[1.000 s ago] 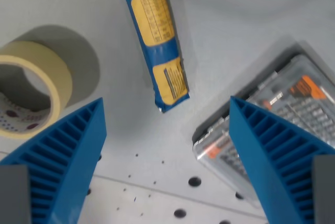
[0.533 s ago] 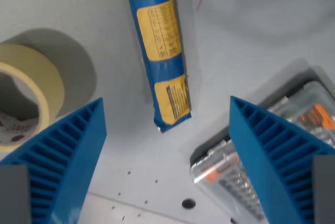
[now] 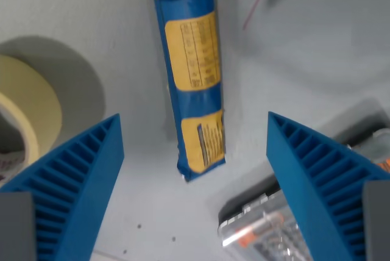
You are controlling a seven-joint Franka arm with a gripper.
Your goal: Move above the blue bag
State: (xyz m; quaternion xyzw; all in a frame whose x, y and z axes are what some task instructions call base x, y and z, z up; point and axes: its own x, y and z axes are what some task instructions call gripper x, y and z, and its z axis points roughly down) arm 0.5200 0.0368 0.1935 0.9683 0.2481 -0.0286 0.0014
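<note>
The blue bag [image 3: 192, 72] is a rolled blue packet with yellow labels, lying lengthwise on the grey table in the upper middle of the wrist view. Its near end reaches down between my two blue fingers. My gripper [image 3: 195, 151] hangs above that near end, open, with nothing held. One finger [image 3: 67, 194] fills the lower part of the wrist view's left and the other sits at the lower right. The far end of the bag shows near the top edge.
A roll of beige masking tape [image 3: 27, 114] stands at the wrist view's left, partly cut off. A clear plastic case of bits [image 3: 274, 230] with orange parts lies at the lower right, partly behind the finger. A thin red mark [image 3: 253, 11] crosses the table above.
The camera has moved along the bag: the whole scene has slid downward and the bag's far end has come into view. The tape and case sit closer to the frame edges.
</note>
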